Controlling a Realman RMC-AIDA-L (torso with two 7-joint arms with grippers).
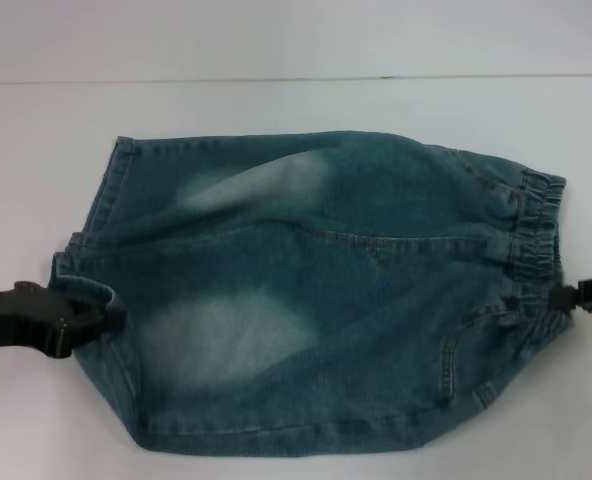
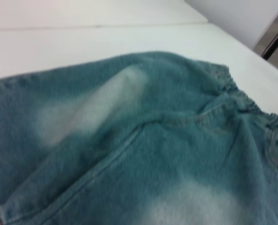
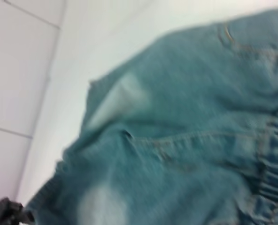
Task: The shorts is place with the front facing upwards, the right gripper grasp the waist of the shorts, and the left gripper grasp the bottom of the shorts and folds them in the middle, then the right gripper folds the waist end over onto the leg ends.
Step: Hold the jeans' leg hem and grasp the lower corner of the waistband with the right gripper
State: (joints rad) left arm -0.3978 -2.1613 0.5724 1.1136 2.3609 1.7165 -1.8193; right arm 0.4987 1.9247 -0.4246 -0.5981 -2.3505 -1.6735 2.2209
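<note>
Blue denim shorts (image 1: 316, 290) with faded patches lie on the white table (image 1: 276, 105) with the near side lifted, leg ends to the left and elastic waist (image 1: 538, 225) to the right. My left gripper (image 1: 88, 318) comes in from the left edge and is shut on the near leg's hem, which is bunched up slightly around it. At the right edge, my right gripper (image 1: 568, 297) is shut on the near part of the waistband. The left wrist view looks along the shorts (image 2: 143, 140) toward the waist. From the waist end, the right wrist view shows the shorts (image 3: 186, 140) and, far off, the left gripper (image 3: 7, 213).
The white tabletop extends beyond the shorts toward a back edge (image 1: 296, 80). A wall or panel (image 3: 17, 70) stands past the table in the right wrist view. A dark cable or stand (image 2: 277, 40) shows off the table in the left wrist view.
</note>
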